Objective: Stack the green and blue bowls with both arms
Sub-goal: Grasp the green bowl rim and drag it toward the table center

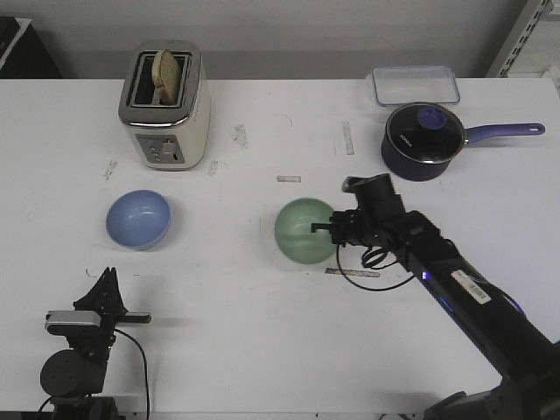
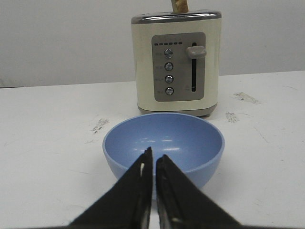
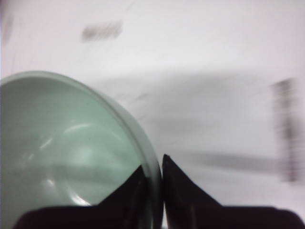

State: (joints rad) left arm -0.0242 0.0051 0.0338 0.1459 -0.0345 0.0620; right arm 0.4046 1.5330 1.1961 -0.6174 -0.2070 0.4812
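The pale green bowl (image 1: 304, 231) is at the table's middle, tilted, its rim pinched by my right gripper (image 1: 329, 227). In the right wrist view one finger is inside the green bowl (image 3: 62, 152) and one outside, the gripper (image 3: 153, 172) shut on the rim. The blue bowl (image 1: 138, 219) sits upright at the left, in front of the toaster. My left gripper (image 1: 107, 282) is low near the front edge, short of the blue bowl (image 2: 163, 141), shut and empty (image 2: 154, 160).
A cream toaster (image 1: 164, 103) with bread stands behind the blue bowl. A dark navy saucepan (image 1: 424, 140) with a lid and long handle and a clear lidded box (image 1: 414, 85) are at the back right. Tape marks lie on the white table (image 1: 262, 324).
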